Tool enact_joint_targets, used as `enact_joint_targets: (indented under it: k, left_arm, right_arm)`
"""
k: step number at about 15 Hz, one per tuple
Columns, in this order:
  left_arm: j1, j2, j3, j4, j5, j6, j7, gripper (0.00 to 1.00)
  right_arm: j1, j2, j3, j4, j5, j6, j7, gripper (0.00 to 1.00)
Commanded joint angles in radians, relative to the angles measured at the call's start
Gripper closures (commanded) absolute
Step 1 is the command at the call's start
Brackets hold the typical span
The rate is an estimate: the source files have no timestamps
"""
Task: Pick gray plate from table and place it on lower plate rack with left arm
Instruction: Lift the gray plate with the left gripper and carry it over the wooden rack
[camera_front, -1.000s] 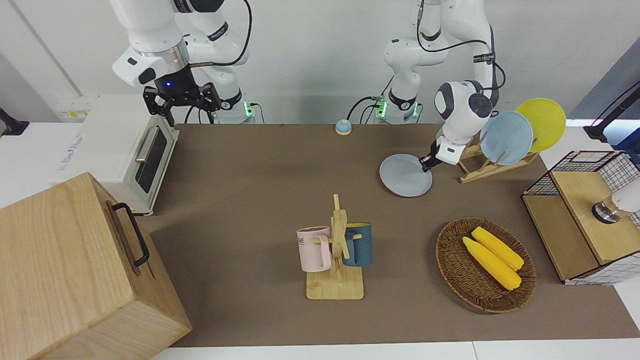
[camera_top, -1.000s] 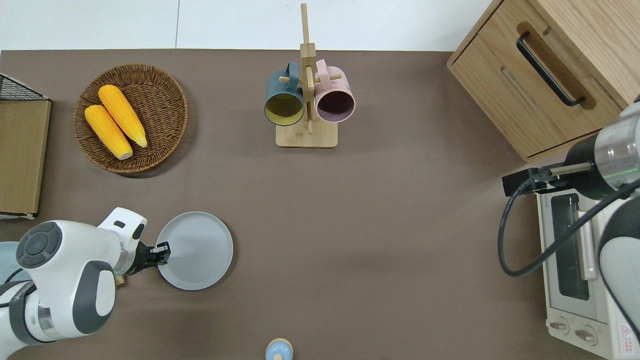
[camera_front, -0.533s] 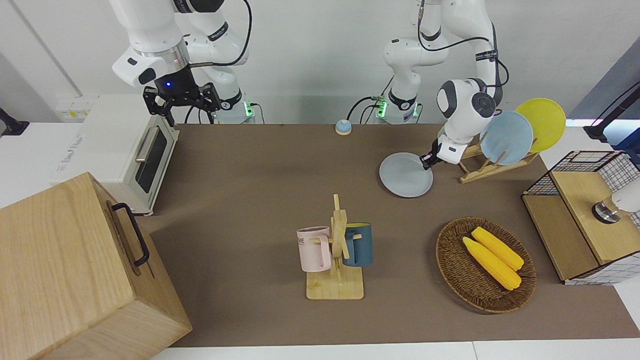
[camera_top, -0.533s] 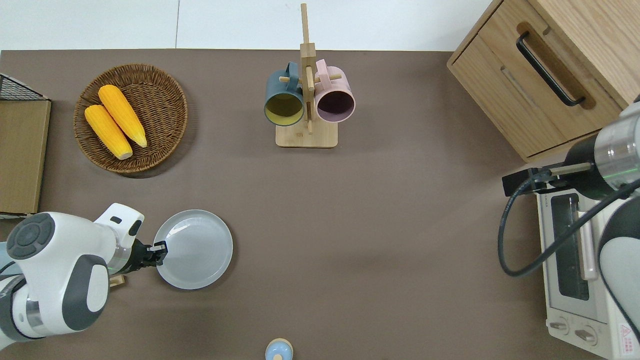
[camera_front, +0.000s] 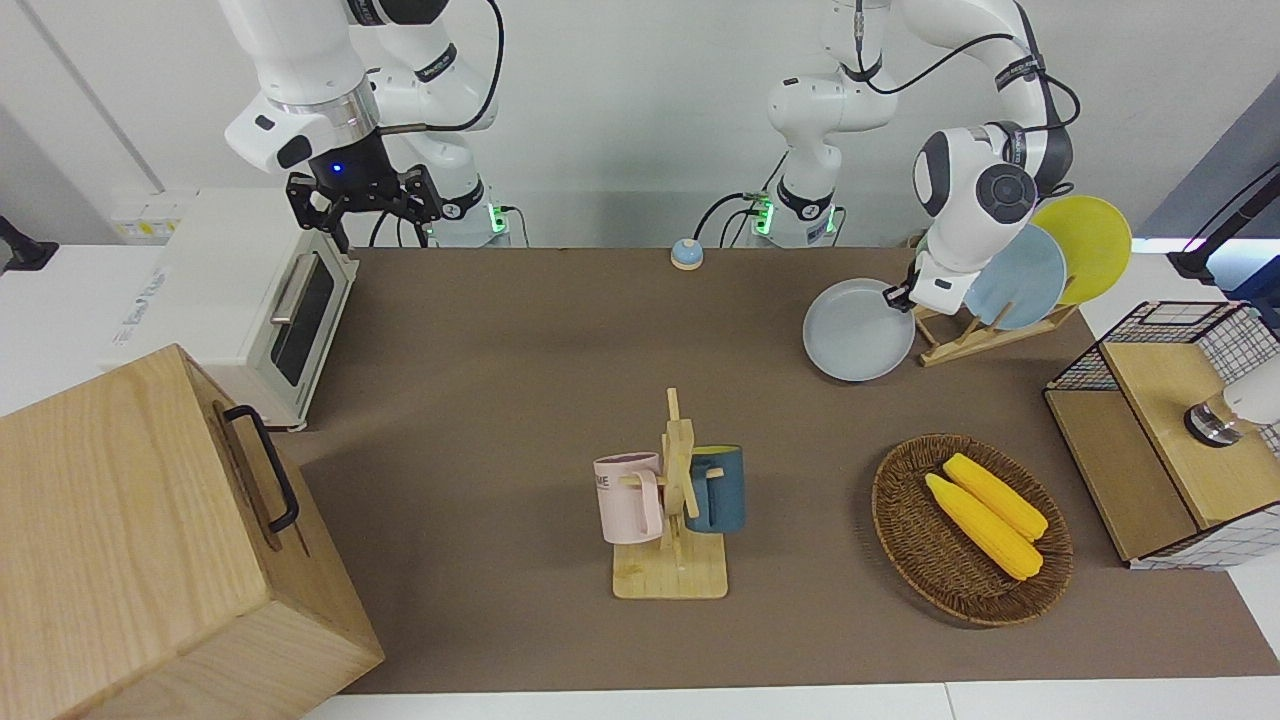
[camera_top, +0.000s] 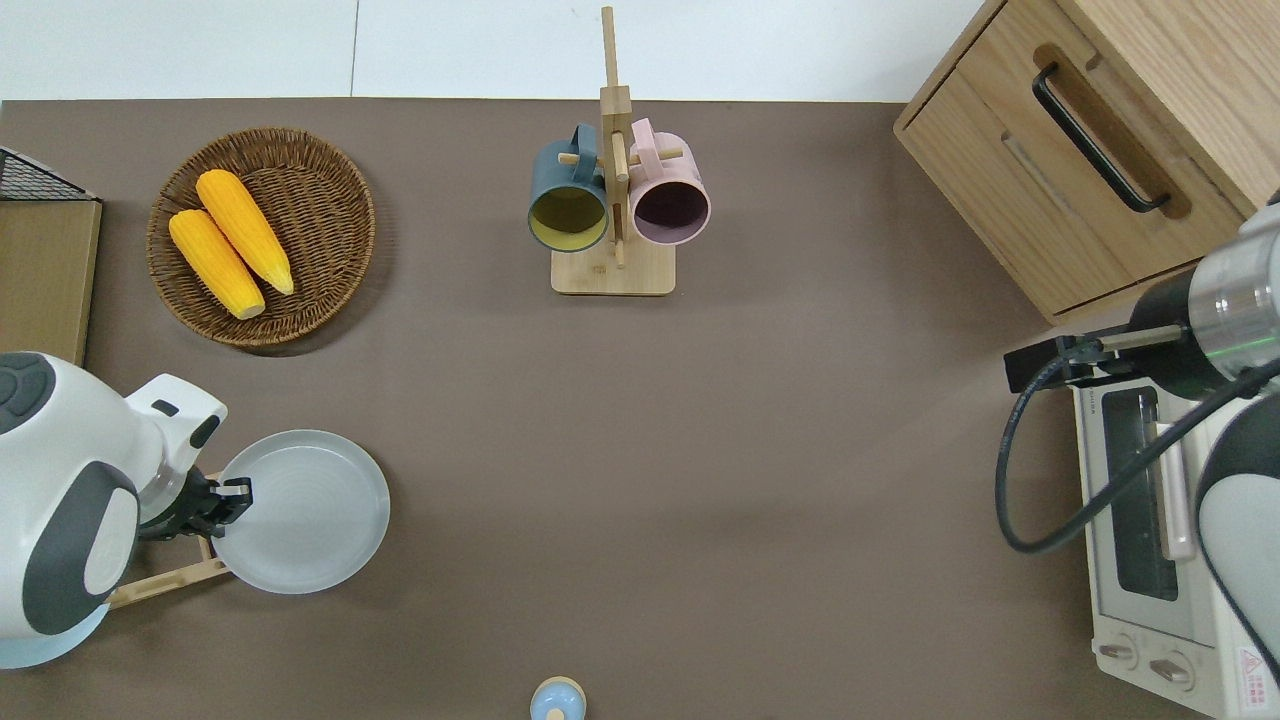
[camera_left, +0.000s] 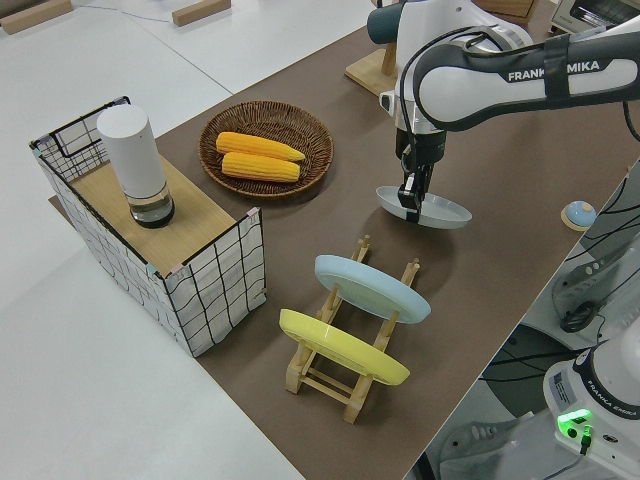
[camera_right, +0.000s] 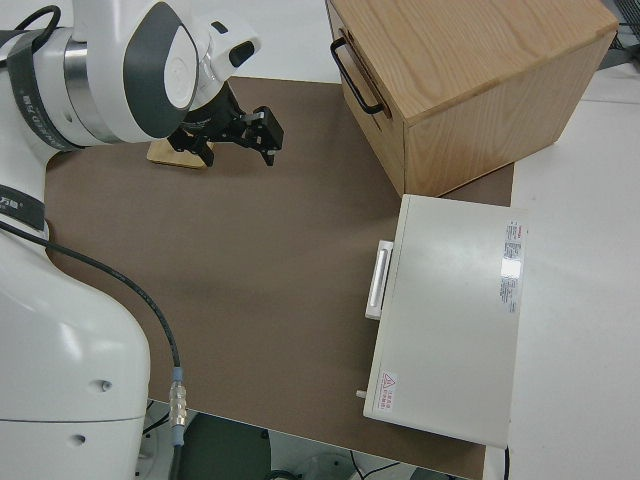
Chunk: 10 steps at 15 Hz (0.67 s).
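The gray plate (camera_front: 858, 330) is off the table (camera_front: 500, 350), held roughly level by its rim. My left gripper (camera_front: 897, 295) is shut on that rim. In the overhead view the gray plate (camera_top: 305, 510) and the left gripper (camera_top: 235, 495) are over the end of the lower plate rack (camera_top: 160, 580) that points toward the right arm's end of the table. The rack (camera_front: 960, 340) holds a light blue plate (camera_front: 1015, 275) and a yellow plate (camera_front: 1085, 245) on edge. In the left side view the plate (camera_left: 430, 210) hangs clear of the rack (camera_left: 340, 375). My right gripper (camera_front: 368, 215) is parked and open.
A wicker basket (camera_front: 905, 540) with two corn cobs lies farther from the robots than the rack. A wire shelf (camera_front: 1170, 430) stands at the left arm's end. The wooden mug stand (camera_front: 672, 500) is mid-table. A toaster oven (camera_front: 250, 300) and wooden cabinet (camera_front: 150, 540) stand at the right arm's end.
My left gripper has lifted the gray plate off the table and carried it toward the rack at the left arm's end. The right arm has not moved.
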Motion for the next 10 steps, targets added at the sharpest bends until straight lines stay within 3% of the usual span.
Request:
enact_joint_targets:
  k: [1, 3, 5, 10]
  left_arm:
    - [-0.011, 0.001, 0.003, 0.118, 0.173, -0.159, -0.015, 1.00]
    - [-0.012, 0.003, -0.009, 0.169, 0.222, -0.245, -0.006, 1.00]
    - [-0.018, 0.004, -0.051, 0.169, 0.360, -0.273, -0.006, 1.00]
    - [-0.017, 0.014, -0.054, 0.163, 0.478, -0.273, -0.004, 1.00]
  right_arm:
    - [-0.019, -0.003, 0.017, 0.009, -0.001, -0.013, 0.012, 0.017]
    - [-0.019, -0.003, 0.017, 0.009, -0.001, -0.013, 0.012, 0.017]
    - [-0.020, -0.003, 0.017, 0.009, -0.001, -0.014, 0.012, 0.017]
    - [-0.019, -0.003, 0.017, 0.009, -0.001, -0.014, 0.012, 0.017]
